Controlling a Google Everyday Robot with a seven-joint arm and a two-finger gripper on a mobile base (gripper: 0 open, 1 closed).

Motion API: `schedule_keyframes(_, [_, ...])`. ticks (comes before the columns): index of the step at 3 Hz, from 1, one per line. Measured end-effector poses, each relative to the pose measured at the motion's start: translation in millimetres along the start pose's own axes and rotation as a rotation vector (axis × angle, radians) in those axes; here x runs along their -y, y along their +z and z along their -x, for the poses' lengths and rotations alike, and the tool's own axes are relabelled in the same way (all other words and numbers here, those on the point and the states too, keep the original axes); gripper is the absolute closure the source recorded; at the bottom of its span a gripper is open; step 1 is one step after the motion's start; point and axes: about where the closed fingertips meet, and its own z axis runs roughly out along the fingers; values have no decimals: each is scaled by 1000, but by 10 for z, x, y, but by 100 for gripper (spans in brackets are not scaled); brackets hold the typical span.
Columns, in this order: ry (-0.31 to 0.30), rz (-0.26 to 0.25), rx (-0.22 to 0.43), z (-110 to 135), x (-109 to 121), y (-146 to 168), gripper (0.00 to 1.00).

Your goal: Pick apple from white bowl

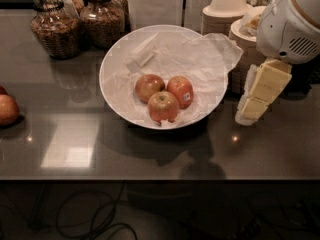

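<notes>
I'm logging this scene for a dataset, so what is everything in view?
white bowl: one, white, paper-lined, table centre
apple: one, red with yellow-green blush, back left in the bowl
sticker apple: one, redder, back right in the bowl
stem-dimple apple: one, red-yellow, front of the bowl
loose apples: two, red, left table edge
glass jars: four, clear with brown contents, back left
paper bowls: two stacks, beige, back right
table: one, dark, glossy
cables: dark, on the floor below
arm: one, white, upper right
gripper: one, yellowish, right of the white bowl
</notes>
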Motion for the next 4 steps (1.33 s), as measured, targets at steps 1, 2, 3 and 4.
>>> schedule_keyframes(1, [0,-1,1,8,1,-1,0])
schedule_keyframes(2, [-16,9,55,360,9,209,0])
schedule_keyframes(3, [-34,40,121,785,-12,467,0])
schedule_keyframes(4, [-55,70,159,1049,-38,654,0])
